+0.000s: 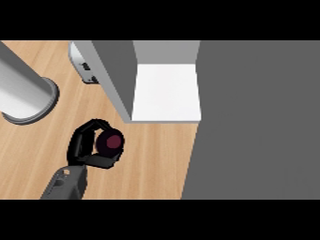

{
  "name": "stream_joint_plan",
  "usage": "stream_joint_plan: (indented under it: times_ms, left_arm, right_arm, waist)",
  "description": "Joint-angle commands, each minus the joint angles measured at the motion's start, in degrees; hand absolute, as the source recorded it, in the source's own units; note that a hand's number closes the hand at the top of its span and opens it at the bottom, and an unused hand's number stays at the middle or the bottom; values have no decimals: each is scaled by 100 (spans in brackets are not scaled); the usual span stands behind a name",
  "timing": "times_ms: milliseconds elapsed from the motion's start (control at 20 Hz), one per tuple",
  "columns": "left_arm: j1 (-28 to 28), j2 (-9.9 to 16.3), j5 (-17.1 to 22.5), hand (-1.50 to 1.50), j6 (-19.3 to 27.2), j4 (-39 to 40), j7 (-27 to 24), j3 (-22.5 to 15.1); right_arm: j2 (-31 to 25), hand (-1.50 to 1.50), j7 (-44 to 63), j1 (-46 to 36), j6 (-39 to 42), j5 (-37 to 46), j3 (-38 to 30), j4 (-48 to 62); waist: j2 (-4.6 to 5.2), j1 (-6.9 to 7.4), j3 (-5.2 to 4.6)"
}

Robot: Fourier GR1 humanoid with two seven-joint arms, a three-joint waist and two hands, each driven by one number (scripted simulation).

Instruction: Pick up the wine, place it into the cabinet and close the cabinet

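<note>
Light wooden counter, grey wall

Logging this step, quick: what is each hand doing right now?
Left hand: shut, fingers curled round the wine, in front of the open cabinet.
Right hand: not in view.

Wine just before cabinet

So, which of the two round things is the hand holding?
The small dark red wine, with the left hand curled round it; the big grey cylinder at the far left stands apart, untouched.
</note>
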Motion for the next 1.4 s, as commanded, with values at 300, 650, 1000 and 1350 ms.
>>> stream_joint_plan:
  times_ms: [300, 650, 1000, 1350]
  left_arm:
    - [210, -267, 649, 150, 447, -2215, 1365, -1102]
    - [204, -270, 1469, 150, 1565, -3915, 2789, -2326]
    - [-535, -270, 1309, 150, 2886, -4803, 4194, -2786]
    - [-1397, -270, 1484, 150, 3754, -4458, 4934, -2932]
  right_arm:
    - [-134, -150, 326, 118, 137, -767, -468, -325]
    - [-11, -150, 198, 303, 127, -824, -509, -362]
    - [-121, -150, 40, 423, 291, -1051, -799, -353]
    - [44, -150, -51, 526, 270, -728, -411, -261]
  waist:
    - [4, 0, -3]
    - [8, -48, -2]
    - [23, -51, -1]
    - [32, -52, -6]
